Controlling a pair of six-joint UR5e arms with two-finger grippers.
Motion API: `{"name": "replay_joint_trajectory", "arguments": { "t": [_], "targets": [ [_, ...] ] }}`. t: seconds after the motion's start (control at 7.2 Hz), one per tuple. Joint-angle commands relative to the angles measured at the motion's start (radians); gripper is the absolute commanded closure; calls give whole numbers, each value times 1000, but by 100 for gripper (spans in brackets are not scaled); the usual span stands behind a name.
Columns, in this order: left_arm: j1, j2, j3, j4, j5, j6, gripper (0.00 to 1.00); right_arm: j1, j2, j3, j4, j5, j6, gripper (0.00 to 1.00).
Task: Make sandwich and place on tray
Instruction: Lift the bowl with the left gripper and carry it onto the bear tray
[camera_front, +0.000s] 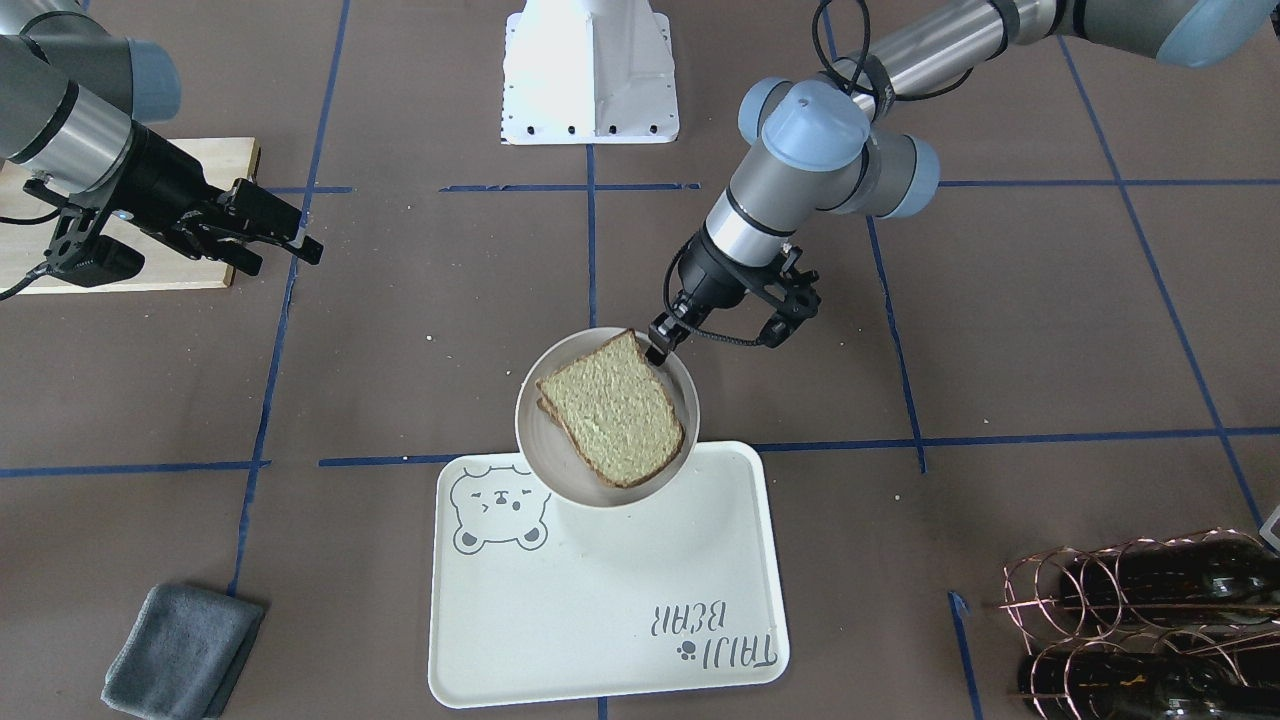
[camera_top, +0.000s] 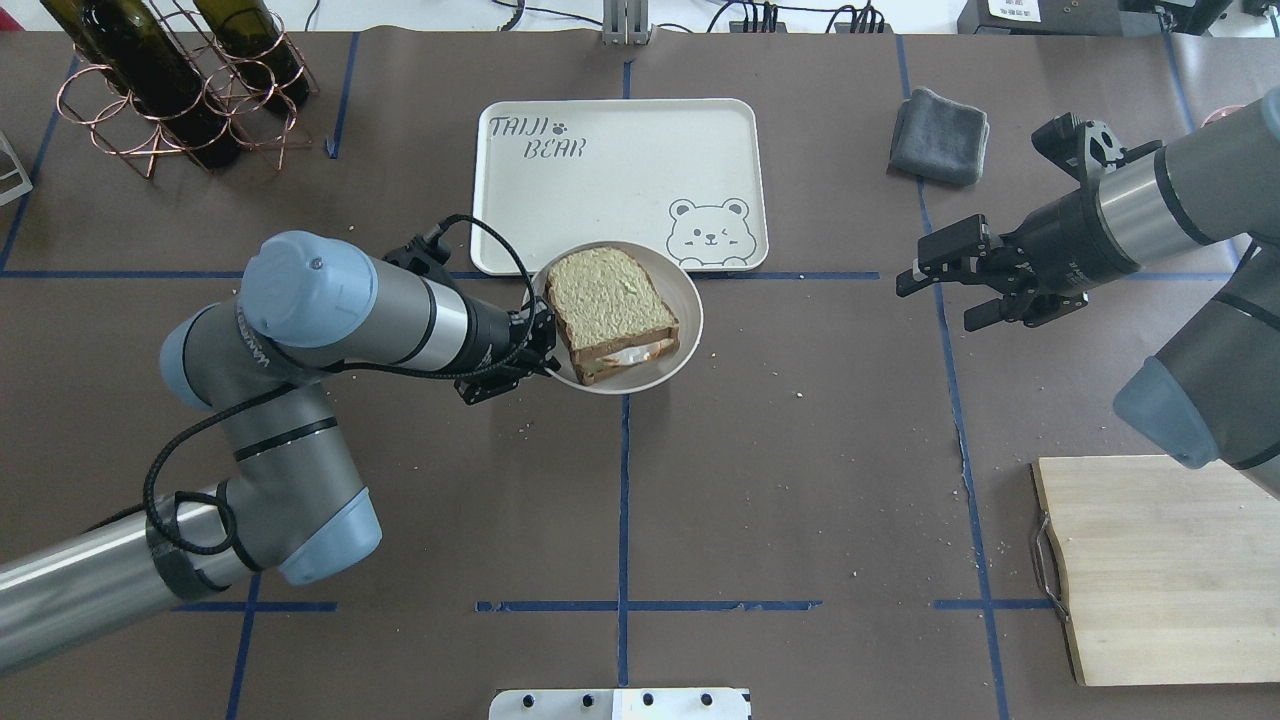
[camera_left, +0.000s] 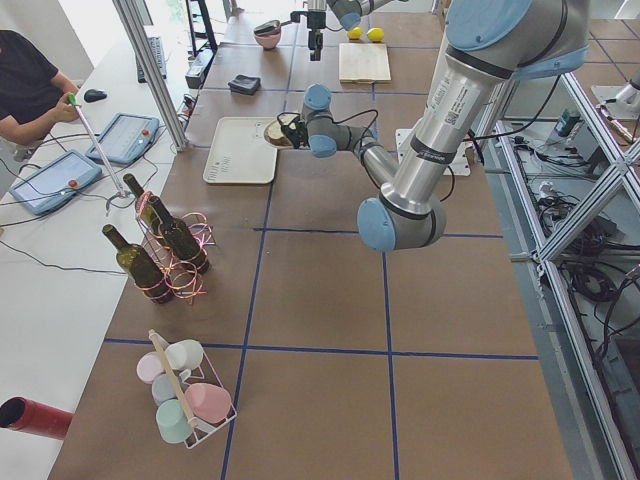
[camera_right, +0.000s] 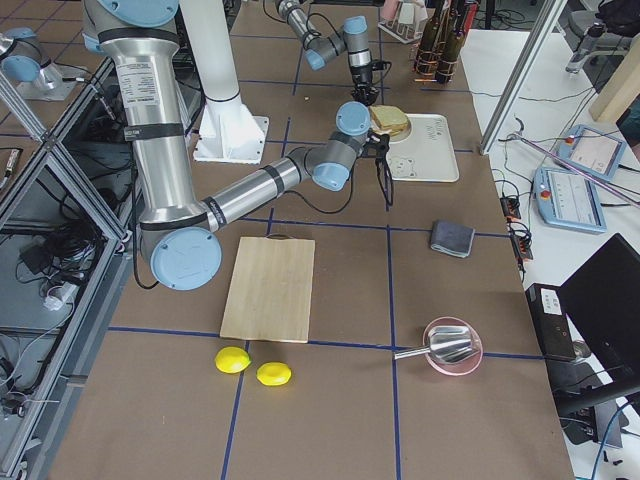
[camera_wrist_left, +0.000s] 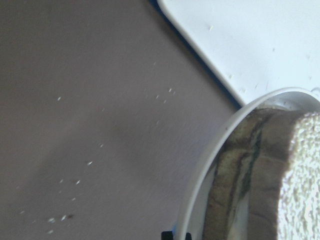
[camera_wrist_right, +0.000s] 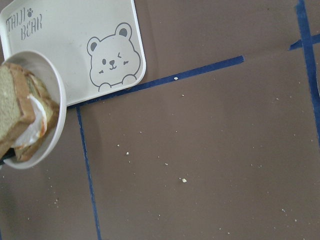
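Our left gripper (camera_top: 547, 348) is clamped on the plate (camera_top: 690, 340) rim at its 8 o'clock. The sandwich (camera_top: 608, 300) lies on the plate, which overlaps the tray (camera_top: 620, 170) edge at 6 o'clock. Our right gripper (camera_top: 935, 303) hangs with fingers apart, well off at 3 o'clock.

This is a robot lab. Robot arms (camera_top: 330, 310) stand at a desk (camera_left: 320, 290) with blue tape lines (camera_left: 300, 350). Cables (camera_right: 55, 245) and control pads (camera_left: 55, 180) sit nearby.

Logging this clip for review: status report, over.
Left gripper shut on plate rim, right gripper open, off aside. Sandwich on plate, plate overlapping tray edge. Nothing else on tray.
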Motion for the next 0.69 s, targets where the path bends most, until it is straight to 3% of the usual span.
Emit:
{"name": "replay_joint_trajectory", "arguments": {
  "t": [0.0,0.28,0.56],
  "targets": [
    [-54,-87,227,-138,34,-57,100,-1,-12,10,0,-1,0,0],
    [-53,-179,375,-200,68,-59,100,-1,-13,13,0,-4,6,0],
    [-33,-190,405,-226,70,-56,100,-1,-13,12,0,-4,8,0]
  ]
}}
